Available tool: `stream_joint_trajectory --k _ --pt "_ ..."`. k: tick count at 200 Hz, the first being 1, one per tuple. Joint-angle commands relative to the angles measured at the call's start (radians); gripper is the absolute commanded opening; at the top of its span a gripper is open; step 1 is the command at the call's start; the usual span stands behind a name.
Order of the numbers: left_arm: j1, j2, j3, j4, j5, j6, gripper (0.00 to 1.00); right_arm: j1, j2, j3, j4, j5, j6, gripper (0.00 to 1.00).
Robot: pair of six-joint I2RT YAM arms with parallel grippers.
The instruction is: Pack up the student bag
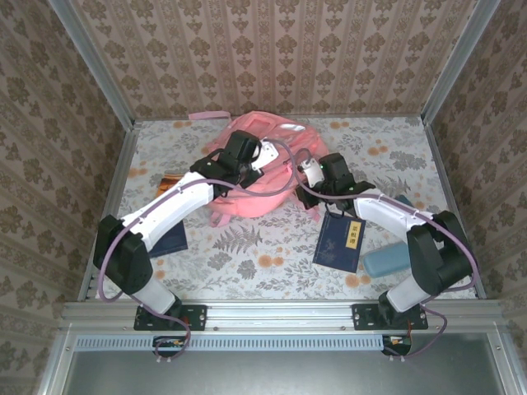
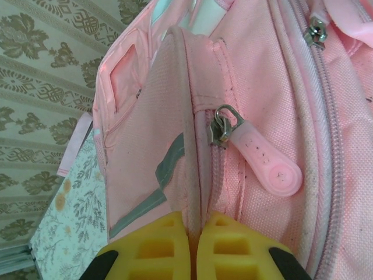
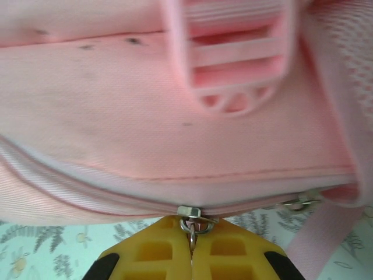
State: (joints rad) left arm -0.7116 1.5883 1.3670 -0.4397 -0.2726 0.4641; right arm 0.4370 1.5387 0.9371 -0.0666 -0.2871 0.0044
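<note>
Both left fingers (image 2: 151,251) and right fingers (image 3: 152,254) pinch the student bag (image 1: 268,197) on a floral table (image 1: 247,247) between wallpapered walls (image 1: 280,49)

1. A robot test booth, dressed to resemble a home.
2. Metal frame posts (image 1: 95,66) hold wallpapered panels (image 1: 272,49) on three sides.
3. A floral-patterned table (image 1: 247,255) fills the floor.
4. A left arm (image 1: 177,206) and a right arm (image 1: 387,212) are bolted to a metal rail (image 1: 280,313).
</note>
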Motion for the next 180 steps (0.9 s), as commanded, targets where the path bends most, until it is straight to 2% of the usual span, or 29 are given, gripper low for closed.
stream_joint_trajectory --k 1,48,82,101,116,140,164,180 --pt "0.012 0.022 0.067 0.142 -0.065 -0.118 0.0 0.052 -0.056 -0.031 0.012 -0.106 0.027 0.01" --pt "0.014 0.06 0.088 0.153 -0.073 -0.236 0.0 0.163 -0.066 -0.069 0.125 -0.185 0.115 0.01" --pt "0.017 0.067 0.078 0.172 -0.041 -0.278 0.0 0.193 -0.061 -0.114 0.218 -0.163 0.207 0.04" --pt "0.023 0.052 0.057 0.181 -0.018 -0.274 0.0 0.173 -0.119 -0.173 0.263 -0.068 0.294 0.17" --pt "0.029 0.019 0.013 0.21 0.041 -0.249 0.0 0.143 -0.183 -0.206 0.252 0.032 0.381 0.38" --pt "0.031 -0.032 -0.053 0.249 0.122 -0.227 0.0 0.107 -0.258 -0.22 0.163 0.1 0.481 0.53" --pt "0.031 -0.055 -0.092 0.276 0.141 -0.222 0.0 0.071 -0.309 -0.212 0.083 0.132 0.613 0.64" --pt "0.031 -0.06 -0.101 0.283 0.153 -0.22 0.0 0.027 -0.307 -0.201 0.06 0.112 0.75 0.64"
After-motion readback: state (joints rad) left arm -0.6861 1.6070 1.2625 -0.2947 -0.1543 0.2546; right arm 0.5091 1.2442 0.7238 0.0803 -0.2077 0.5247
